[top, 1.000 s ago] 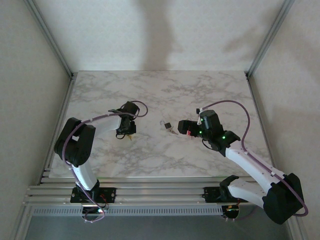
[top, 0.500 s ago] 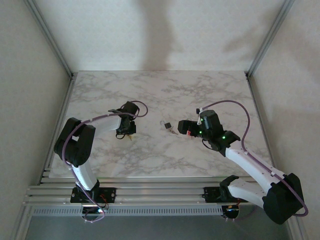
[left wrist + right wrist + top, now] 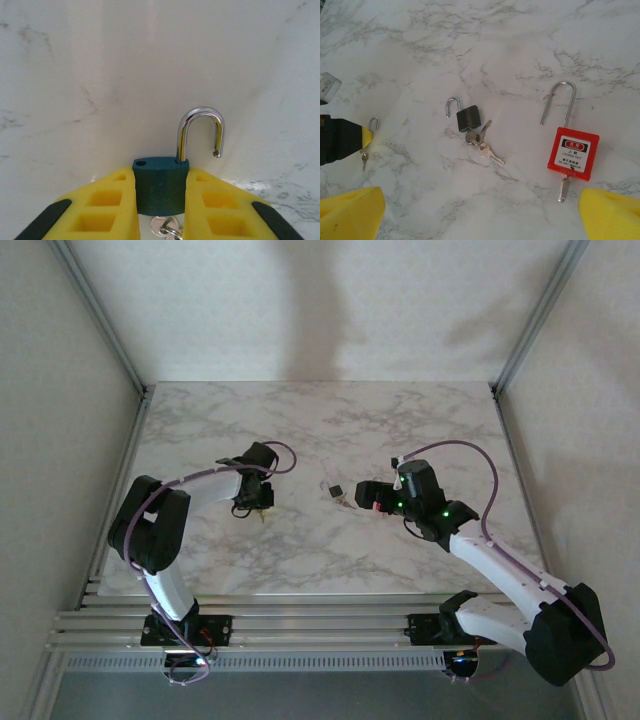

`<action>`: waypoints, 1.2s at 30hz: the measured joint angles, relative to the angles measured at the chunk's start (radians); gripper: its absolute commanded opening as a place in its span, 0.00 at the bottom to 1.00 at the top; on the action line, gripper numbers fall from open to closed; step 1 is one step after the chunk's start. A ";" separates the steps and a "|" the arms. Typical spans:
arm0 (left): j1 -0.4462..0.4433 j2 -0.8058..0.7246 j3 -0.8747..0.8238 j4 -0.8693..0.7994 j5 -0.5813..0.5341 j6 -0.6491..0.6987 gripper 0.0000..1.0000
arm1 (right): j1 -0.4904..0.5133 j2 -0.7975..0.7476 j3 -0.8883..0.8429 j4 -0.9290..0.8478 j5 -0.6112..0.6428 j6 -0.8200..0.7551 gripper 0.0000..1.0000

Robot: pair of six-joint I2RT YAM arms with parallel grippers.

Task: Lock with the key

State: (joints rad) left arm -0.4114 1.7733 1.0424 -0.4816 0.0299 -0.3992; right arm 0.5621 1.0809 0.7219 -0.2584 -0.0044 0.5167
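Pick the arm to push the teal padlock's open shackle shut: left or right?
Right, probably. The left hand is shut on the body of the teal padlock, its shackle standing open, so it's occupied. The right hand is open and empty, above the black padlock and red padlock.

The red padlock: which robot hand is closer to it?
Right. The right gripper hovers open just over the red padlock; the left gripper is across the table, shut on the small green padlock.
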 measured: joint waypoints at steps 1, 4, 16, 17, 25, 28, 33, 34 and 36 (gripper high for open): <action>0.000 0.000 0.002 -0.003 0.007 0.000 0.00 | 0.000 0.002 0.000 0.000 -0.001 0.000 0.99; 0.000 -0.001 0.007 -0.017 0.031 0.000 0.00 | 0.000 0.010 0.000 0.000 -0.011 0.000 0.99; -0.030 -0.072 0.010 -0.081 0.163 -0.001 0.00 | 0.002 0.092 0.024 0.007 -0.122 0.006 0.99; -0.034 -0.077 0.010 -0.081 0.170 -0.001 0.00 | 0.002 0.102 0.027 0.009 -0.135 0.009 0.99; -0.048 -0.109 -0.002 -0.074 0.258 -0.006 0.00 | 0.003 0.187 0.033 0.055 -0.270 0.038 0.95; -0.060 -0.125 -0.014 -0.064 0.293 -0.015 0.00 | 0.005 0.212 0.033 0.081 -0.322 0.053 0.90; -0.086 -0.137 -0.027 -0.034 0.349 -0.032 0.00 | 0.005 0.253 0.033 0.137 -0.405 0.083 0.81; -0.093 -0.138 -0.029 -0.027 0.357 -0.035 0.00 | 0.005 0.263 0.033 0.152 -0.421 0.091 0.78; -0.108 -0.138 -0.031 -0.014 0.374 -0.045 0.00 | 0.005 0.286 0.033 0.176 -0.448 0.106 0.73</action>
State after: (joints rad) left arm -0.5190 1.6348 1.0111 -0.4957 0.4038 -0.4446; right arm 0.5674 1.3666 0.7551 -0.0826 -0.4526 0.6231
